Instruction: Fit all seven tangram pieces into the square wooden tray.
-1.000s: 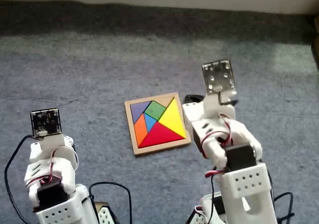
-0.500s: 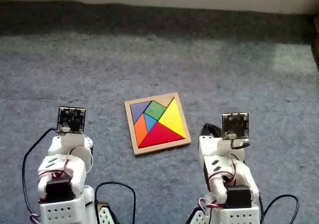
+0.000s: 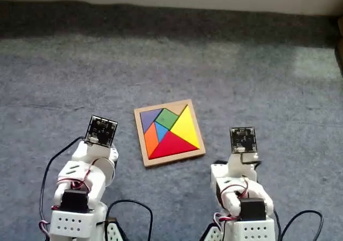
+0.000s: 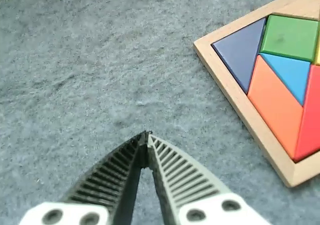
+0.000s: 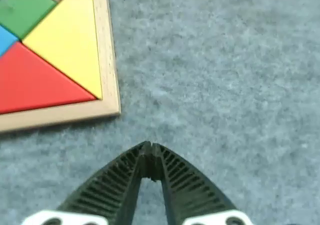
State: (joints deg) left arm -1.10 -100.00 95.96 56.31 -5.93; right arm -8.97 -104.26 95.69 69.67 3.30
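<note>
The square wooden tray lies flat in the middle of the grey, felt-covered tabletop. Its coloured pieces sit flush inside it and packed edge to edge: purple triangle, green square, yellow triangle, red triangle, orange piece and blue triangle. The left pincer hangs over the felt just off the tray's purple corner, fingers pressed together with nothing between them, and the right pincer is likewise pressed together over the felt, near the corner by the yellow and red triangles.
</note>
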